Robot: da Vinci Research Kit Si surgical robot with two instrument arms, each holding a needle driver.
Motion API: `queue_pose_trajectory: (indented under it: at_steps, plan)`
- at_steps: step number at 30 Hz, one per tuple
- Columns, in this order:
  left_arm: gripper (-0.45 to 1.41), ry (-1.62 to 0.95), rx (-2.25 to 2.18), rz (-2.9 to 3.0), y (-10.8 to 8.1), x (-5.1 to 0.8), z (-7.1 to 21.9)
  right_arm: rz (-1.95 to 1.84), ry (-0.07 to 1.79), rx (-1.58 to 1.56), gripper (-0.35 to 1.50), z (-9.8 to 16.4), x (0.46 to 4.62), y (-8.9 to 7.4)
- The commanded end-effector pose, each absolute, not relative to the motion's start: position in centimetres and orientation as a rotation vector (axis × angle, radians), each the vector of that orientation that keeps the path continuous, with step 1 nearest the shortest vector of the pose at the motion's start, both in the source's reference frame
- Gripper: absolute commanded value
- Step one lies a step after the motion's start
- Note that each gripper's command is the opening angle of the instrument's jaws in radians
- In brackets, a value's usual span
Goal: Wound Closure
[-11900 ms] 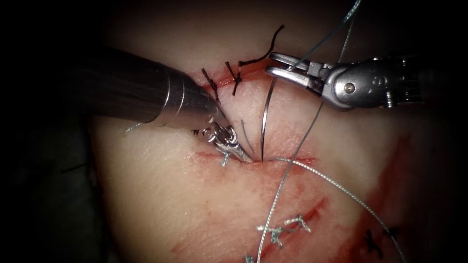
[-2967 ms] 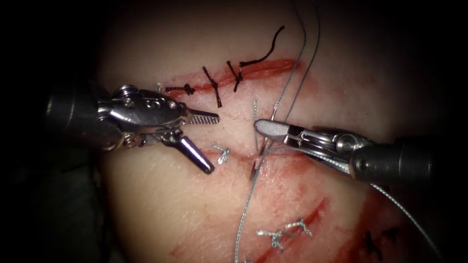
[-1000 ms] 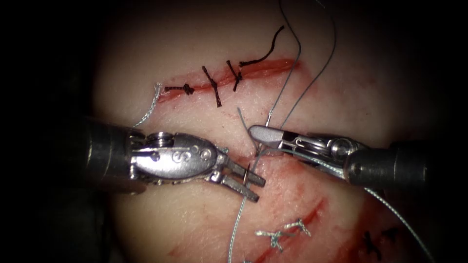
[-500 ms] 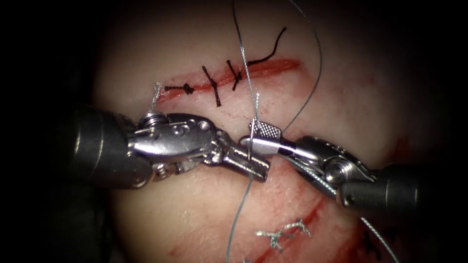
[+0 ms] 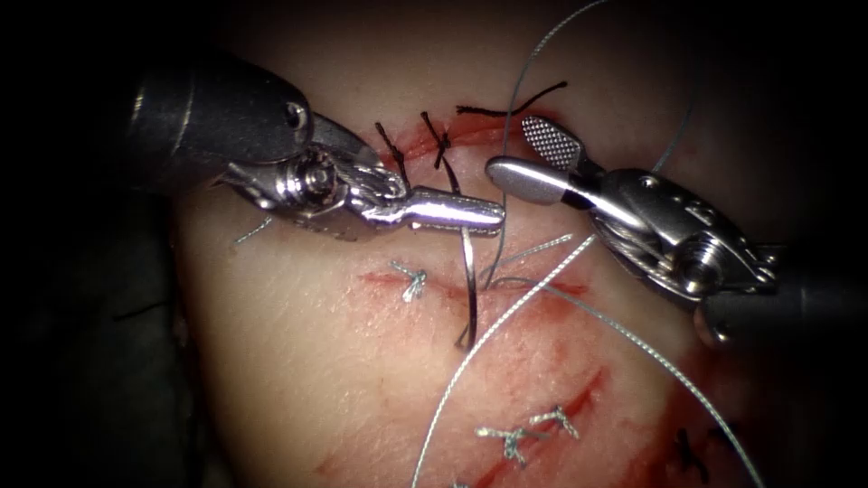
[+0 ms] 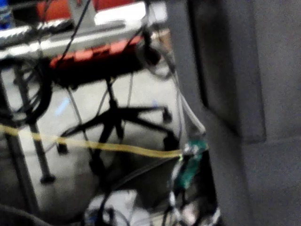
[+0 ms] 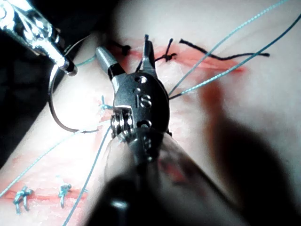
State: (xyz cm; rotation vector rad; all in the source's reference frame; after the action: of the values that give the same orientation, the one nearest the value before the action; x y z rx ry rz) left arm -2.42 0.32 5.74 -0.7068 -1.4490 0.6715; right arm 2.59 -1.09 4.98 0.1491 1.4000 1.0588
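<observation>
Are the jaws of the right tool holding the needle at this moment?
No: the right tool has its jaws open and empty, while the left tool grips the needle near one end.

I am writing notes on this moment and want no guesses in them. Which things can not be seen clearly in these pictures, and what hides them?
- Endoscope view: the gripped part of the needle is hidden inside the left tool's shut fingers.
- Endoscope view: the thread leaves by the picture's bottom edge, so its far end is cut off.
- Endoscope view: the tissue's borders are lost in shadow.
- Right wrist view: the right tool's own wrist covers the cut behind it.
</observation>
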Motion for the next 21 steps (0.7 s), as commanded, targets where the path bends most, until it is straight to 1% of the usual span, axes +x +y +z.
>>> queue_pose_trajectory:
  at_steps: [1,2,4,7,9,10,11,12,13,15,16,21]
  plan:
    - [-0.45,-1.459,-0.686,0.609,0.38,-2.43,5.76,1.056,1.407,0.134,1.31,4.99,2.68,-1.08]
    - [-0.45,-1.466,-0.688,0.569,0.42,-2.4,5.73,1.059,1.412,0.129,1.3,4.99,2.69,-1.08]
    - [-0.45,-1.488,-0.707,0.483,0.5,-2.33,5.68,1.064,1.417,0.123,1.38,4.98,2.71,-1.09]
    - [-0.45,-1.502,-0.714,0.398,0.58,-2.23,5.61,1.098,1.418,0.147,1.35,4.99,2.77,-1.13]
    - [-0.45,-1.511,-0.721,0.335,0.65,-2.15,5.53,1.087,1.421,0.151,1.28,5.01,2.82,-1.19]
    - [-0.45,-1.511,-0.731,0.312,0.7,-2.1,5.47,1.08,1.424,0.166,1.18,5.02,2.84,-1.21]
    - [-0.45,-1.518,-0.752,0.27,0.77,-2.04,5.38,1.025,1.443,0.269,0.22,5.05,2.87,-1.28]
    - [-0.45,-1.527,-0.759,0.254,0.8,-2.01,5.32,0.988,1.454,0.326,-0.27,5.06,2.88,-1.32]
    - [-0.45,-1.532,-0.765,0.239,0.83,-1.99,5.26,0.952,1.441,0.375,-0.35,5.08,2.9,-1.35]
    - [-0.45,-1.531,-0.856,0.257,0.9,-1.95,5.05,0.82,1.291,0.427,-0.35,5.07,3.02,-1.43]
    - [-0.45,-1.529,-0.889,0.275,0.91,-1.95,5.0,0.726,1.262,0.418,-0.35,5.06,3.07,-1.46]
    - [-0.45,-1.549,-1.025,0.32,0.94,-1.99,4.81,0.557,1.253,0.514,-0.35,5.1,3.26,-1.67]
